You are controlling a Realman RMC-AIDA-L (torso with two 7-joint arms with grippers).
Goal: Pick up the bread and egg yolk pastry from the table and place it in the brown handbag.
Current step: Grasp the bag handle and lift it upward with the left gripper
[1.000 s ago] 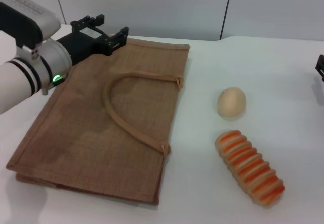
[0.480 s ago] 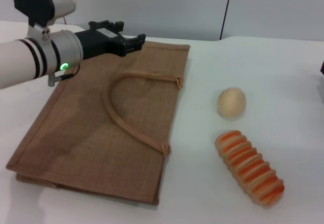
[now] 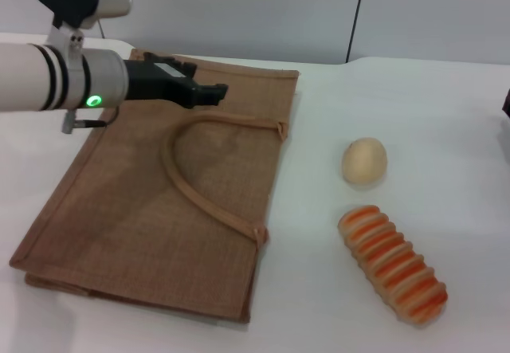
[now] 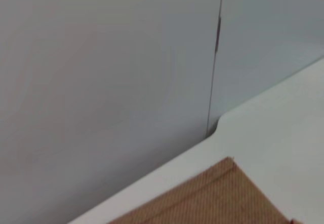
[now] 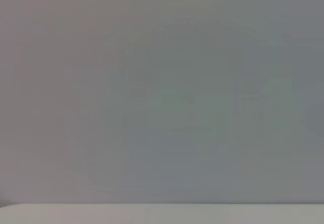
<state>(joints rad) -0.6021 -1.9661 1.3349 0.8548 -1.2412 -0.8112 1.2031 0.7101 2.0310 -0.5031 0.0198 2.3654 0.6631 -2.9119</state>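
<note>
Left claw [image 3: 213, 93] has swung over the brown handbag [image 3: 119, 209], reaching level; opening unclear.

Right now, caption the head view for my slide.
Left gripper above flat brown handbag; bread and egg yolk pastry on table.

**Colours on the table**

Brown woven handbag [image 3: 143, 209] with tan handles [image 3: 203, 198]. Cream bread [image 3: 393, 264] banded in orange stripes. Plain pale tan pastry [image 3: 365, 161] (no markings). White table [image 3: 414, 114]. Black left gripper [image 3: 209, 92] on a white, black-ringed arm [image 3: 40, 78].
</note>
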